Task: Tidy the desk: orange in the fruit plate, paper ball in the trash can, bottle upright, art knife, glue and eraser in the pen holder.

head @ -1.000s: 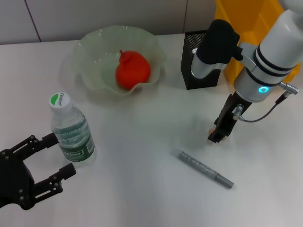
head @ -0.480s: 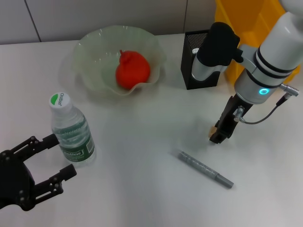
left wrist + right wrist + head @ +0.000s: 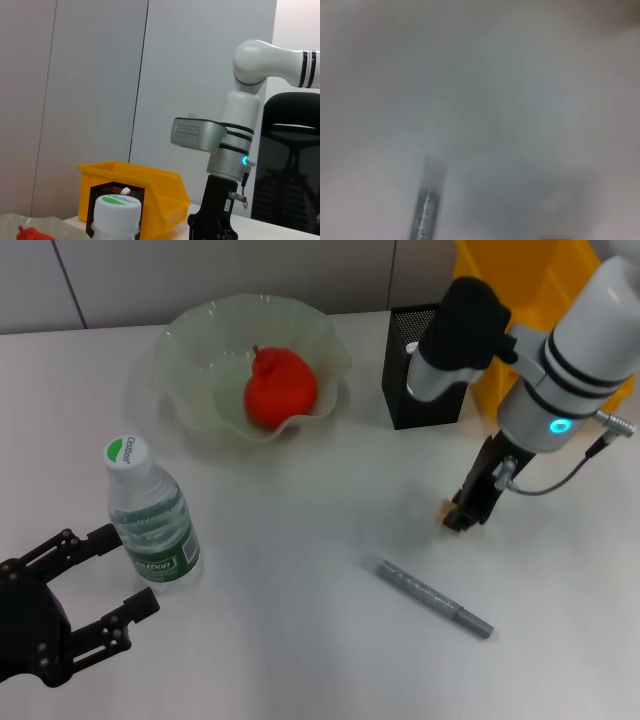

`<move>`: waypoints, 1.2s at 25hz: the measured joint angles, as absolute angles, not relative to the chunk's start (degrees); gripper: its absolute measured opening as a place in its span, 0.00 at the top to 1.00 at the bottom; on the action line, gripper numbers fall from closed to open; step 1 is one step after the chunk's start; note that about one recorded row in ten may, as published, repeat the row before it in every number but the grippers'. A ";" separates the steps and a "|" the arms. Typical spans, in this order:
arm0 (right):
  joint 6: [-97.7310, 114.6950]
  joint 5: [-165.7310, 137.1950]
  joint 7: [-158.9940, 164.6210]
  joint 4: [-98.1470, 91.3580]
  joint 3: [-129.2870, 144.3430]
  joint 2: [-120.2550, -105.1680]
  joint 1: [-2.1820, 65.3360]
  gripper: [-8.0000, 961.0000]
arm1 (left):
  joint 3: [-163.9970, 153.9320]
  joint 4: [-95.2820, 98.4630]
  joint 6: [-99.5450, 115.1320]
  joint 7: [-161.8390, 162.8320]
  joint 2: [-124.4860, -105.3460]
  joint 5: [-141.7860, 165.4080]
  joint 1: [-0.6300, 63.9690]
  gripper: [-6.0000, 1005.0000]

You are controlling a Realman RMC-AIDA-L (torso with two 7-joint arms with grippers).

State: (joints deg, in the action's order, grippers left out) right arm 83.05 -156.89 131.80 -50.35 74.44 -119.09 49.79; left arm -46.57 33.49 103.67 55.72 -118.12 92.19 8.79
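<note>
Two arms are over the white tabletop [image 3: 300, 640]. The right claw [image 3: 462, 518] points down at the tabletop's right side, in front of the black mesh pen holder [image 3: 420, 380], and a small tan object, likely the eraser [image 3: 444, 509], shows at its tip; I cannot tell whether the fingers are closed on it or merely touching it. Near this claw, toward the robot, the grey art knife [image 3: 433, 597] lies flat on the tabletop at a slant, apart from the claw. The right wrist view shows one end of the art knife [image 3: 426, 205] on bare tabletop and little else.

The left claw [image 3: 95, 585] is at the near left corner, its black fingers [image 3: 120, 620] spread wide just left of the bottle [image 3: 150, 520], close to it but not clearly touching. The bottle stands upright with a green-and-white cap and green label. In the left wrist view the bottle's cap [image 3: 117, 210] sits in front, with the pen holder [image 3: 112, 200] and a yellow bin [image 3: 145, 190] beyond it.

The orange [image 3: 280, 390] rests inside the pale green, wavy-edged fruit plate [image 3: 190, 335] at the far side, left of the pen holder. The yellow bin [image 3: 520, 290] stands behind the pen holder.
</note>
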 joint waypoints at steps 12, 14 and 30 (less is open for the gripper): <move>84.58 -156.48 133.41 -75.41 65.80 -119.07 45.46 0.73 | -46.58 33.49 103.82 55.70 -118.16 92.19 8.93 0.22; 81.72 -156.44 133.77 -76.43 65.66 -119.11 45.07 0.73 | -46.65 33.48 103.66 55.69 -118.19 92.19 8.88 0.22; 69.02 -156.76 133.70 -69.61 66.24 -119.12 44.49 0.73 | -46.50 32.69 103.79 55.63 -118.21 92.20 8.82 0.22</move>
